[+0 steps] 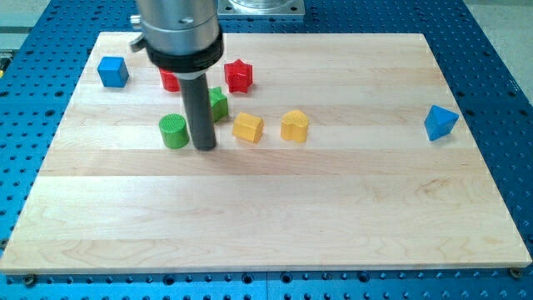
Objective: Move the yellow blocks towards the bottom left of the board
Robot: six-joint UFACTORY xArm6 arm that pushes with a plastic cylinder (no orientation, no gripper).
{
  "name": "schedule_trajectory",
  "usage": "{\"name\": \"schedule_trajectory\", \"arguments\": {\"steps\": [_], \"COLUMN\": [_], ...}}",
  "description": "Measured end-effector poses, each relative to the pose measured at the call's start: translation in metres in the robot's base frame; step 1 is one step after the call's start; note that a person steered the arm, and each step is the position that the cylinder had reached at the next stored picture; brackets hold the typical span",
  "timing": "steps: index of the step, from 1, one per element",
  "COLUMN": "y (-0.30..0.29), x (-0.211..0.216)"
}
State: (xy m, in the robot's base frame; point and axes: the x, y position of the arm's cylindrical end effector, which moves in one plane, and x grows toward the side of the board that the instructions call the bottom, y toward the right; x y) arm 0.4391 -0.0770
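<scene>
My tip (205,147) stood between the green cylinder block (174,132) and the yellow cube-like block (247,127), touching neither; the yellow heart-shaped block (294,125) sat further right. I carry no claw. Approach seemed unfinished; next I needed their upper-right side.

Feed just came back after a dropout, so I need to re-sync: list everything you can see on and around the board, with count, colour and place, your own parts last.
yellow blocks: 2, yellow, side by side at the board's middle-left, one left of the other
green cylinder: 1, green, left of my tip
green star: 1, green, partly hidden behind my rod
red star: 1, red, upper middle-left
red block: 1, red, mostly hidden behind the arm, shape not clear
blue cube: 1, blue, top left
blue block: 1, blue, angular, far right
board: 1, pale wood, on a blue perforated table
my tip: 1, dark rod end, between the green cylinder and the left yellow block
</scene>
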Motion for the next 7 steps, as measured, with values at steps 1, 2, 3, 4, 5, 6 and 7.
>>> {"name": "schedule_trajectory", "arguments": {"steps": [1,2,3,4,5,6,7], "y": [0.004,0.032,0.08,0.08,0.061,0.154,0.118], "x": [-0.025,-0.034,-0.031,0.016,0.048,0.052,0.105]}}
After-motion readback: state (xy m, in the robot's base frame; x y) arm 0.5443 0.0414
